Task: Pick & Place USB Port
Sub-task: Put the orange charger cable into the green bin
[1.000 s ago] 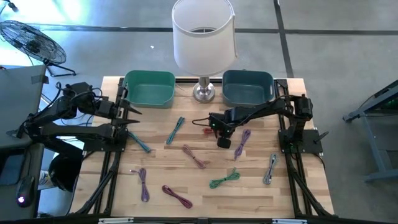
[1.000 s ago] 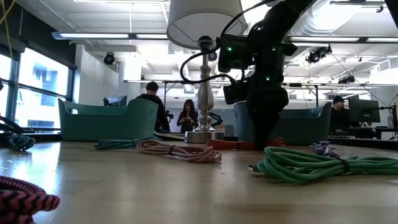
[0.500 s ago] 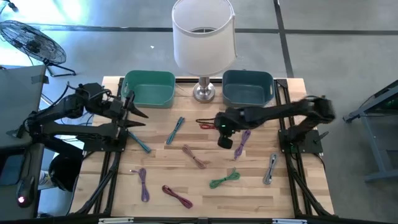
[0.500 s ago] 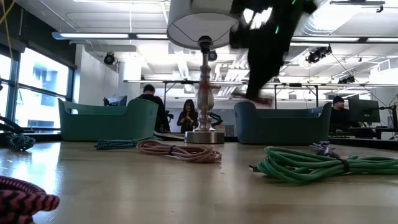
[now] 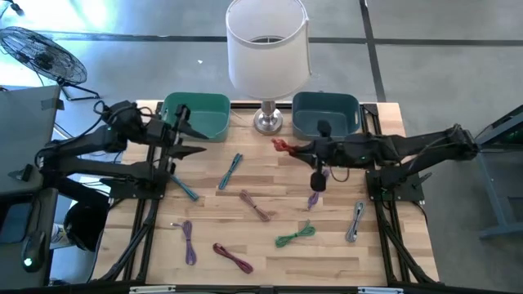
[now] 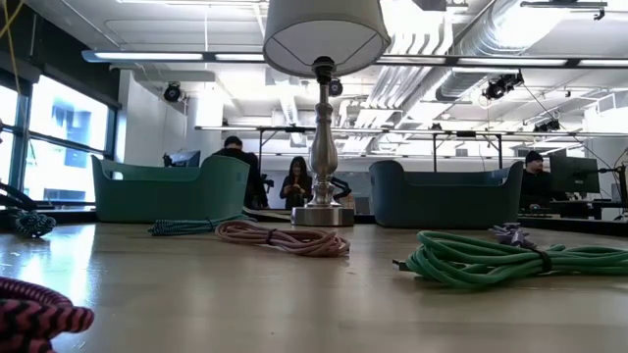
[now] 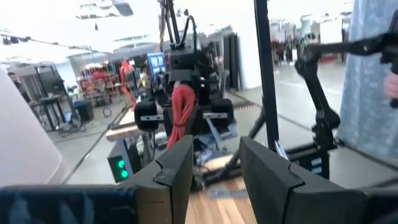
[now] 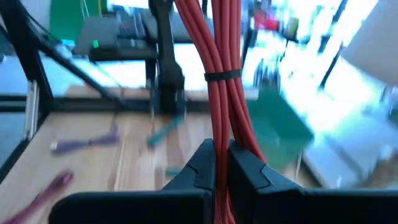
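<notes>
My right gripper (image 5: 288,148) is raised above the table's middle, in front of the lamp base, shut on a red cable bundle (image 5: 279,145) bound by a black tie (image 8: 222,76). In its own wrist view the gripper (image 8: 222,163) has the bundle running up out of the fingers. The left wrist view shows that bundle (image 7: 181,112) hanging in the air. My left gripper (image 5: 194,140) is open beside the green bin (image 5: 196,117), touching nothing; its fingers (image 7: 214,168) point toward the right arm. Neither gripper shows in the low view. My right gripper pinches the red cable bundle between its two fingers at a stretch below the black tie (image 8: 221,134), several strands together. The fingers lie across the bundle. The bundle is lifted clear of the table.
A dark blue bin (image 5: 325,114) and the lamp (image 5: 268,49) with its metal base (image 5: 268,122) stand at the far edge. Several other cable bundles lie on the wood: teal (image 5: 231,171), pink (image 5: 255,206), green (image 5: 296,235), purple (image 5: 317,184), grey (image 5: 355,220), magenta (image 5: 233,257).
My right gripper has risen with the red cable, lifting it clear of the table and leaving the low view, and its elbow has swung out past the table's right edge. My left gripper has moved right and toward the far edge, nearer the green bin.
</notes>
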You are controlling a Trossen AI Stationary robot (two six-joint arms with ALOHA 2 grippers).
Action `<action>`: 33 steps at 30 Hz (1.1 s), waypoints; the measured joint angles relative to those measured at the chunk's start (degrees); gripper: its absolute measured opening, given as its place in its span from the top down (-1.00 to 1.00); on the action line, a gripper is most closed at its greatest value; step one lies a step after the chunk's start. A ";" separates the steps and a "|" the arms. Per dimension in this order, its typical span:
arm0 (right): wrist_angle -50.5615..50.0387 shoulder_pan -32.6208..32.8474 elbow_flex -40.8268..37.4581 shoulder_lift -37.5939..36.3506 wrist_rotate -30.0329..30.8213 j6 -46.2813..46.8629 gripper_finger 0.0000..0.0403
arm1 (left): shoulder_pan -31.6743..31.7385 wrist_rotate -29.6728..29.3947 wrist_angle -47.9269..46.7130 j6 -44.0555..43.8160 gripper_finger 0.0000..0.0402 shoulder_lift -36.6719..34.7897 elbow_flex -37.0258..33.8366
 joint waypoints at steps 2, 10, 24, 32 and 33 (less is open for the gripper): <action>1.68 0.52 0.87 0.37 -0.07 -3.54 0.95 | 0.00 0.00 3.01 -1.22 0.35 1.72 0.00; 0.86 0.64 11.26 8.06 -5.36 -13.23 0.95 | -0.02 3.40 9.59 -4.23 0.34 8.16 0.02; -10.76 0.05 30.77 20.07 -7.71 -21.40 0.95 | 0.00 4.41 17.79 -5.35 0.21 11.74 0.02; -10.39 -2.89 32.28 21.50 -8.35 -21.76 0.95 | 0.00 2.84 18.86 -5.21 -0.06 12.46 0.02; -9.89 -3.38 32.28 21.81 -8.77 -21.76 0.95 | 0.00 2.89 19.32 -5.21 -0.07 12.66 0.02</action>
